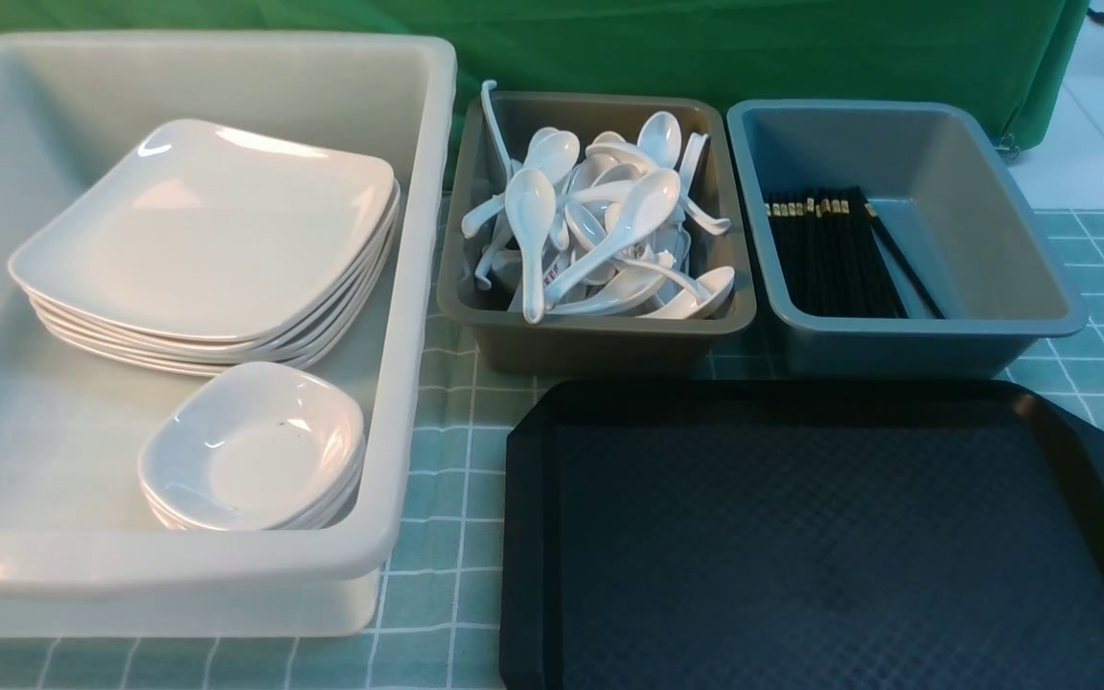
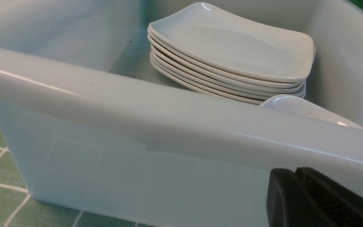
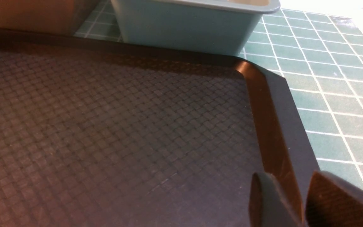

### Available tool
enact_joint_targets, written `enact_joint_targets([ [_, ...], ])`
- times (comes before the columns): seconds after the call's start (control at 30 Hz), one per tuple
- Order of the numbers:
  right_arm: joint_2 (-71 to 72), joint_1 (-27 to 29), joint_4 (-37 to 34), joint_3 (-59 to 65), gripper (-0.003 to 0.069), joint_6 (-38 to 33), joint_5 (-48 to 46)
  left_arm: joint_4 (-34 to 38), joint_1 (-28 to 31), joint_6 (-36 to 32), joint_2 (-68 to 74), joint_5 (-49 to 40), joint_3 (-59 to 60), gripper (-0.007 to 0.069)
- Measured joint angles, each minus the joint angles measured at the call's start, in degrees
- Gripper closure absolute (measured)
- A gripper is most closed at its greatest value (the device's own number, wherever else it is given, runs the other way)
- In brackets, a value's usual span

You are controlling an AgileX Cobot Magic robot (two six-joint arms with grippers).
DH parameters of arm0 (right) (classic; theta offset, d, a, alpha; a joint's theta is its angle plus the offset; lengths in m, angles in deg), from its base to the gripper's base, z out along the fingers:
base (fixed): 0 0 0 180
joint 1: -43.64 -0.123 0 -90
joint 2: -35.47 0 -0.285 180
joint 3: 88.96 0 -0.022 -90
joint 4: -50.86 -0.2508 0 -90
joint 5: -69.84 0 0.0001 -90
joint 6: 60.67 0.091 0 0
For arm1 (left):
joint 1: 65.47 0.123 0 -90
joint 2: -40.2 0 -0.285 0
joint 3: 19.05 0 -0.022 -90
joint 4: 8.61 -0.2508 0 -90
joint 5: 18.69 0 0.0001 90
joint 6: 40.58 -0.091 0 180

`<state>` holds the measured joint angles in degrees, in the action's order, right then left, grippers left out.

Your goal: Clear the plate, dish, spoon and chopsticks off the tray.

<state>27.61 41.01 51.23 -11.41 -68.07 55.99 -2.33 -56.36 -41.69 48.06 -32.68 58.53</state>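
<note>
Because each kind of tableware lies in a container, we take the tray (image 1: 839, 537) as datum and judge the clearing complete. Left of it, the white bin (image 1: 418, 316) holds the stacked plates (image 1: 207, 230), with the dishes (image 1: 255, 460) nested nearer us, presumably for stability. Directly beyond it, the brown tub (image 1: 600, 350) collects the spoons (image 1: 530, 230); beside that, the grey tub (image 1: 916, 350) keeps the chopsticks (image 1: 830, 259) mostly aligned. Our left gripper (image 2: 295, 171) is closed and empty, near the bin; our right gripper (image 3: 291, 176), above the tray, stands slightly parted, gripping nothing.
</note>
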Motion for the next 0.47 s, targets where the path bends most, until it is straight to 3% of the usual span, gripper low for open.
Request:
enact_joint_targets([
  [0.47,0.0,0.0,0.0,0.0,0.0418,0.0,0.0,0.0,0.0,0.2,0.0,0.0,0.0,0.0607],
])
